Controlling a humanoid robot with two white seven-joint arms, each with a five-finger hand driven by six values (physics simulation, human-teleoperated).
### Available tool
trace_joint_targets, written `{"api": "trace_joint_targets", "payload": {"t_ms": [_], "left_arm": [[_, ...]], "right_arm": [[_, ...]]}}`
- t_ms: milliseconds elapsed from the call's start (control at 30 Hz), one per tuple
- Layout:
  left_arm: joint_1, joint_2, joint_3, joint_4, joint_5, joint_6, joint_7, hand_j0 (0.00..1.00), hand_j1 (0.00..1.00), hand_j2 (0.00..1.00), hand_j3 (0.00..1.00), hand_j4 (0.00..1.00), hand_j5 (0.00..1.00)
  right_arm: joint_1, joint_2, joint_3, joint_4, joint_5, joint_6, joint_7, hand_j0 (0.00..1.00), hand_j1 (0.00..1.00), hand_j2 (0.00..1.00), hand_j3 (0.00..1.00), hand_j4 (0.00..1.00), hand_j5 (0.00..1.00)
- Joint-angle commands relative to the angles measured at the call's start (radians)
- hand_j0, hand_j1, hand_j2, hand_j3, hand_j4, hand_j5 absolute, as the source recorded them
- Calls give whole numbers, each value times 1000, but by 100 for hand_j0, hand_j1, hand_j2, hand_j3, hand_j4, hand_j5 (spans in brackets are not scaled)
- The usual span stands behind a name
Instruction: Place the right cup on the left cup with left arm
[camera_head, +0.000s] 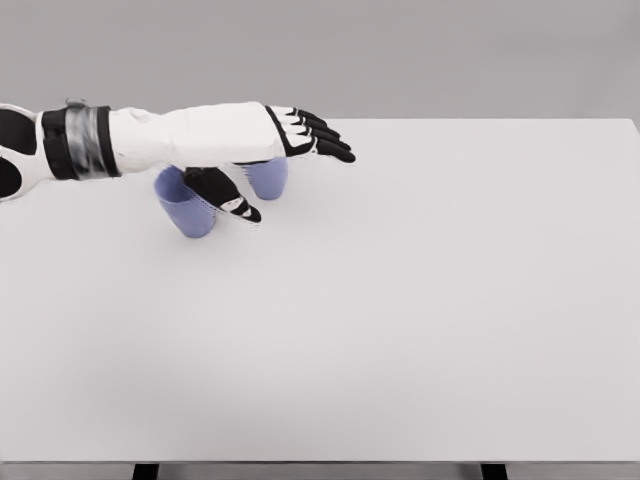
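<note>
Lavender cups sit close together under our left hand (285, 140): the left cup (186, 207) and right cup (267, 176). Our fingers (325, 135) spread open above the white surface (420, 300), gripping nothing.

L hand (285, 150) over both cups, fingers spread, holding nothing | L cup (187, 208) & R cup (268, 177) apart on white table (420, 330)

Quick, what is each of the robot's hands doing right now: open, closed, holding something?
Left hand: open, fingers stretched out flat above the two blue cups, holding nothing.
Right hand: not in view.
</note>
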Motion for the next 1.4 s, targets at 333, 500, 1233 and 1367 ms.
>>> {"api": "trace_joint_targets", "payload": {"t_ms": [333,500,1233,1367], "left_arm": [[-95,-227,-66,331,109,170,-323,100,100,100,100,100,100],[-170,-250,-182,288,197,205,-334,100,100,100,100,100,100],[-193,-236,-185,440,19,243,-266,100,100,100,100,100,100],[-175,-247,-184,493,17,240,-264,100,100,100,100,100,100]], "right_arm": [[0,0,0,0,1,-1,0,100,100,100,100,100,100],[0,0,0,0,1,-1,0,100,100,100,100,100,100],[0,0,0,0,1,-1,0,100,100,100,100,100,100],[0,0,0,0,1,-1,0,100,100,100,100,100,100]]}}
